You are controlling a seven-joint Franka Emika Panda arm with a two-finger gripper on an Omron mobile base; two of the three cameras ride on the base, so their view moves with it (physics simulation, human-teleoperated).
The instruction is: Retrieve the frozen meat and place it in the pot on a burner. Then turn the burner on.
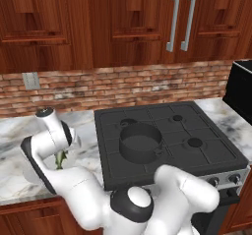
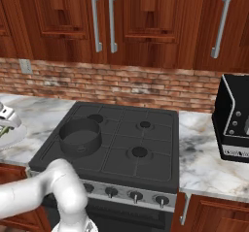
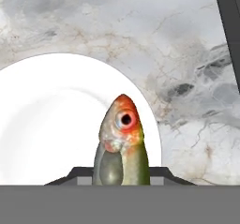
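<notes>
The frozen meat (image 3: pixel 122 143), a small greenish fish with an orange-red head, sticks up between the two dark fingertips of my gripper (image 3: pixel 121 174), which is shut on it. It hangs just above a round white plate (image 3: pixel 56 124) on the marble counter left of the stove. From the left base view, the fish (image 1: pixel 61 159) shows as a green sliver under my hand. The pot (image 1: pixel 140 143), dark grey and straight-walled, stands empty on the front left burner of the black cooktop (image 1: pixel 197 126), to the right of my hand. The right base view has the pot (image 2: pixel 80 136) too.
Burner knobs (image 2: pixel 133 194) line the stove's front panel. A black appliance (image 2: pixel 236 124) stands on the counter right of the stove. A brick backsplash and wooden cabinets rise behind. The cooktop's edge (image 3: pixel 229 26) runs along the right of the hand view.
</notes>
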